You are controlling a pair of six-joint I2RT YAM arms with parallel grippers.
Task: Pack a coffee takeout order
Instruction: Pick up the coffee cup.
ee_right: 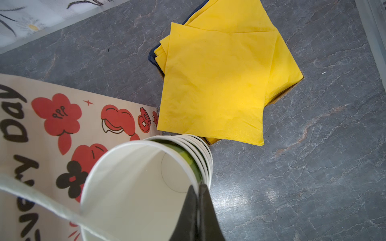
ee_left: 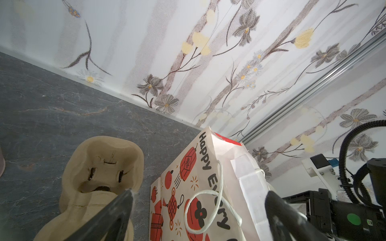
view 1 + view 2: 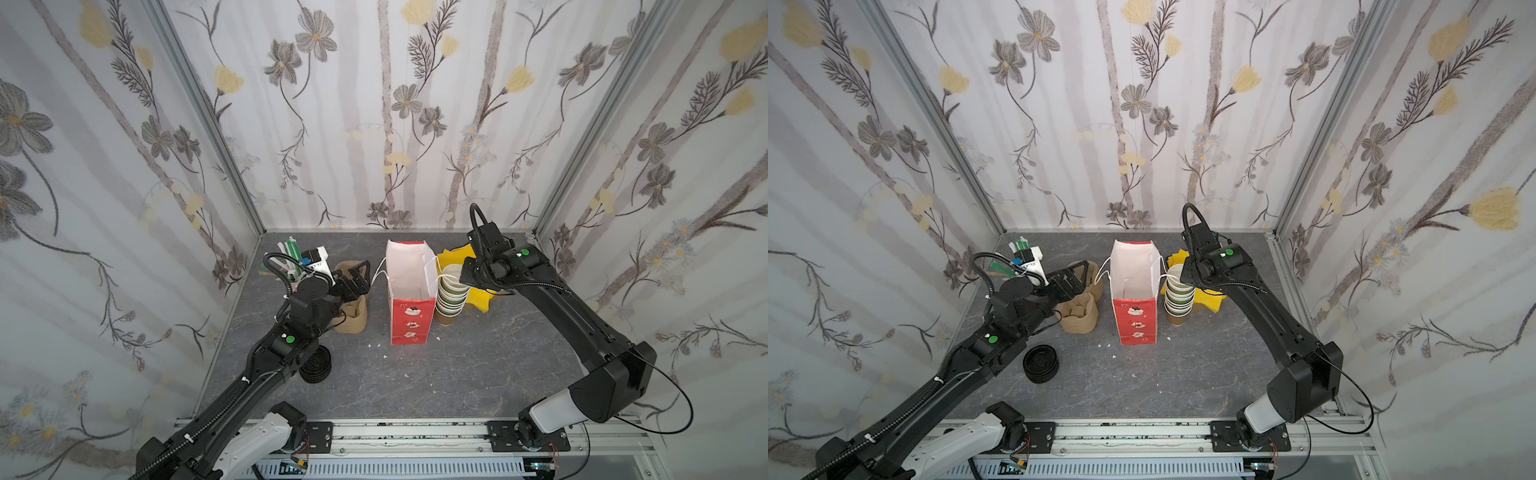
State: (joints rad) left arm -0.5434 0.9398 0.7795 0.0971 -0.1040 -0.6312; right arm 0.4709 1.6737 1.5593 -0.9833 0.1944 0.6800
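Right pincer (image 1: pixel 197 187) nipping cup (image 1: pixel 129 187), bag (image 1: pixel 52 125) beside, napkins (image 1: pixel 215 83) beyond

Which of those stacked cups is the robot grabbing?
The topmost cup, the only one showing its white inside: the right gripper has jaws shut on its rim. Other cups nest beneath.

I find the dark grey, marble-veined surface (image 3: pixel 457 374) carrying six groups.

- **Centre:** a red paper bag (image 3: pixel 409 320), upright, mouth open.
- **Just beside it, on its right:** a stack of paper cups (image 3: pixel 451 297).
- **Behind those:** a cardboard tray (image 1: pixel 286 92) holding yellow napkins (image 1: pixel 219 83).
- **Left of the bag:** stacked moulded-pulp carriers (image 3: pixel 352 320).
- **Front left:** a pile of black lids (image 3: pixel 1040 363).
- **Rear left corner:** green straws (image 3: pixel 293 249); I cannot make out their holder.

Small white scraps (image 3: pixel 385 357) lie in front of the bag.
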